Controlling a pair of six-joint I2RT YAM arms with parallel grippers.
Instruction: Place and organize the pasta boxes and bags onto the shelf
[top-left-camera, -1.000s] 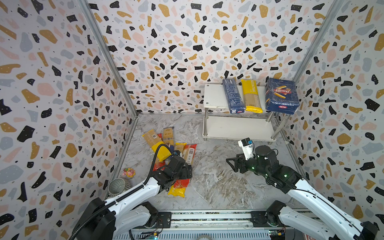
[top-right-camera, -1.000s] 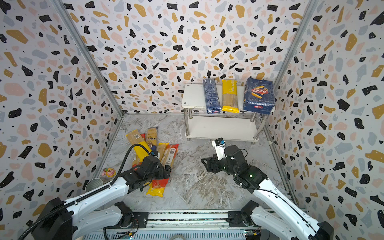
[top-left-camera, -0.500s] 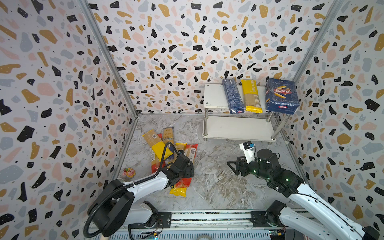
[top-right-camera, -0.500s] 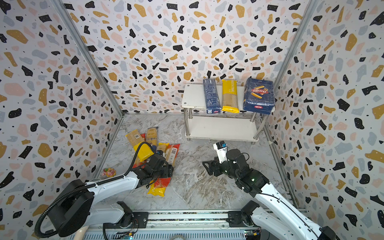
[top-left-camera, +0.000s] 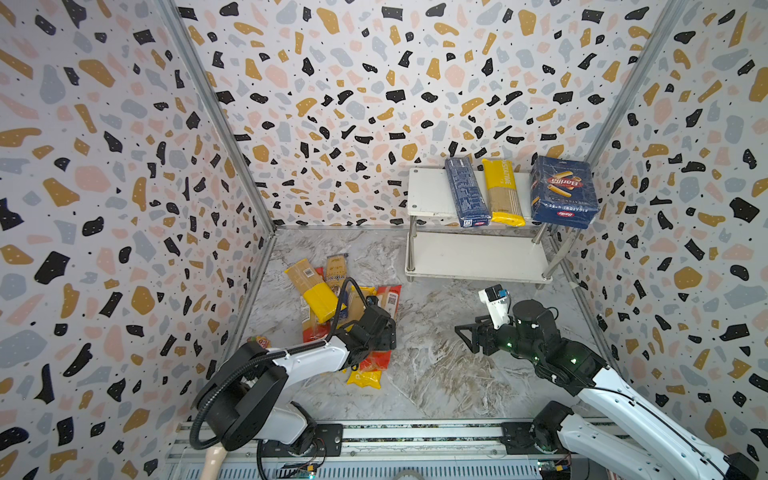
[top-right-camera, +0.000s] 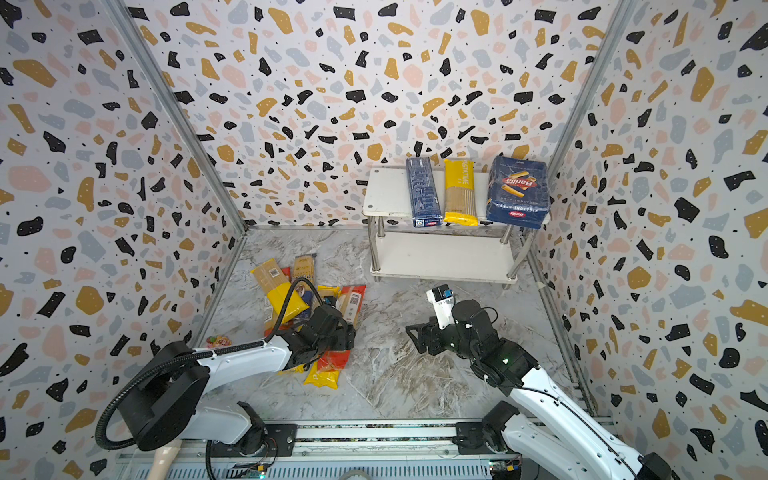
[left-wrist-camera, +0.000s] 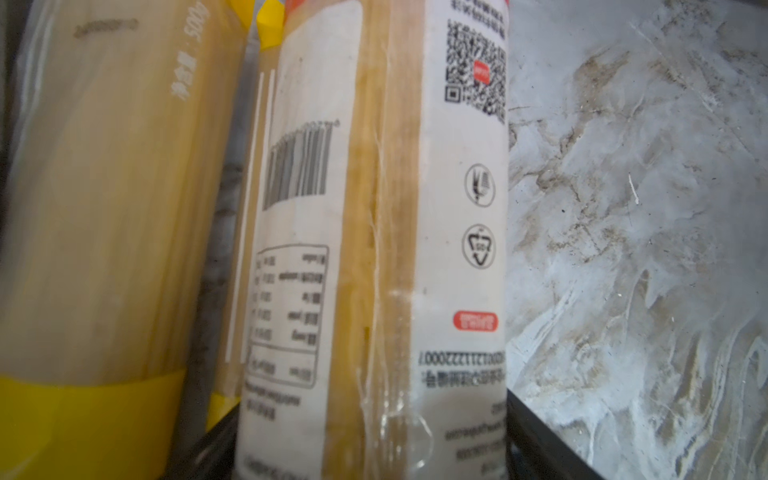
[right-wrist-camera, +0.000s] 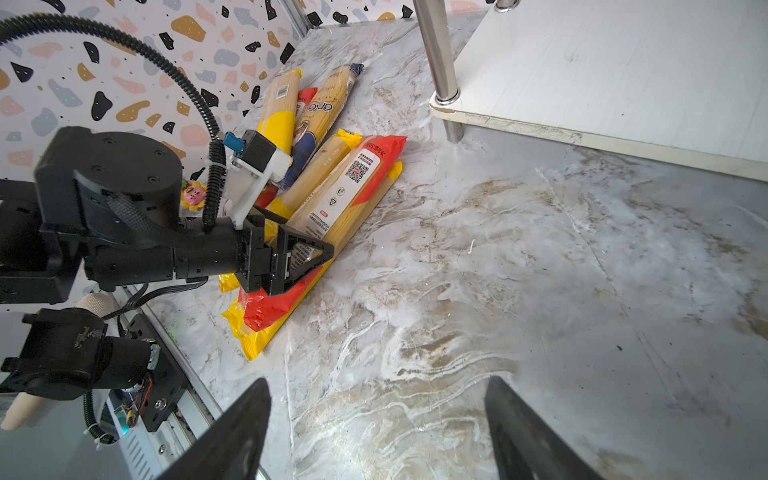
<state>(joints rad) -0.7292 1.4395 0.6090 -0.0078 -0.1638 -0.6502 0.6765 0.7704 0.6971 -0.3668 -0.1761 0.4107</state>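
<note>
On the shelf's (top-left-camera: 428, 191) top board lie the narrow blue pasta box (top-left-camera: 465, 191), a yellow bag (top-left-camera: 500, 191) and the wide Barilla box (top-left-camera: 563, 191). Several bags (top-left-camera: 316, 291) are piled on the floor at the left. My left gripper (top-left-camera: 380, 332) is low over this pile. Its jaws sit against both long sides of the red-ended bag (right-wrist-camera: 357, 178), which fills the left wrist view (left-wrist-camera: 374, 208) and still rests on the pile. My right gripper (right-wrist-camera: 377, 382) hangs open above bare floor, apart from the pile, with nothing between its fingers.
The shelf's lower board (right-wrist-camera: 623, 62) is bare, and its chrome leg (right-wrist-camera: 436, 50) stands near the pile. A small flower toy (top-left-camera: 259, 341) lies by the left wall. The arm rail (top-left-camera: 415, 432) runs along the front edge. Patterned walls close in three sides.
My left gripper has settled lower over the pile, and its jaws have narrowed onto the red-ended bag. The right gripper has drifted slightly toward the front and stayed open.
</note>
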